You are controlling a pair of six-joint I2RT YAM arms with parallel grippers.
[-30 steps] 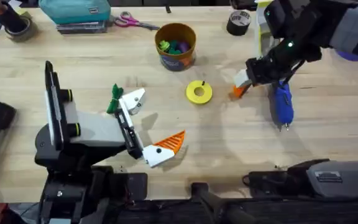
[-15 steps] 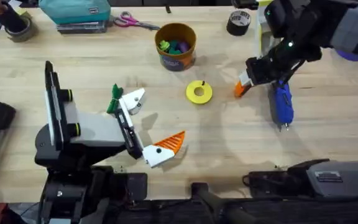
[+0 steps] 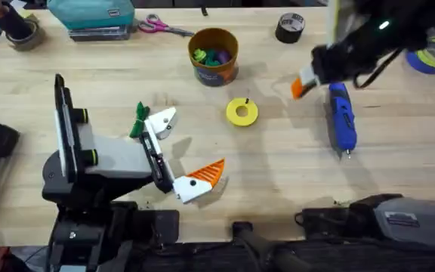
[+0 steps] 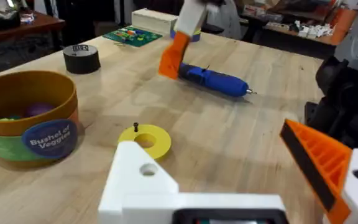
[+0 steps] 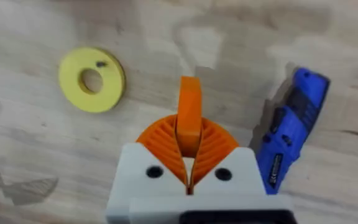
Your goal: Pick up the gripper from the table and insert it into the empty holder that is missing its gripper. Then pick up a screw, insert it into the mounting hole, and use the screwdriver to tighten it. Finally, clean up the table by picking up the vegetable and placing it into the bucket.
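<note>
With the orange gripper pinched in the right gripper above the table, it should be carried level to the holder, the left gripper gaping.

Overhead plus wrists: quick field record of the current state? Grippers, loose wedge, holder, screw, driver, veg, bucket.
right gripper: shut on the orange wedge, lifted above the table
left gripper: open, held above the table
holder: white finger, no wedge fitted
screw: on the yellow disc
screwdriver: lying on the table
vegetable: beside the holder
bucket: upright, toys inside
</note>
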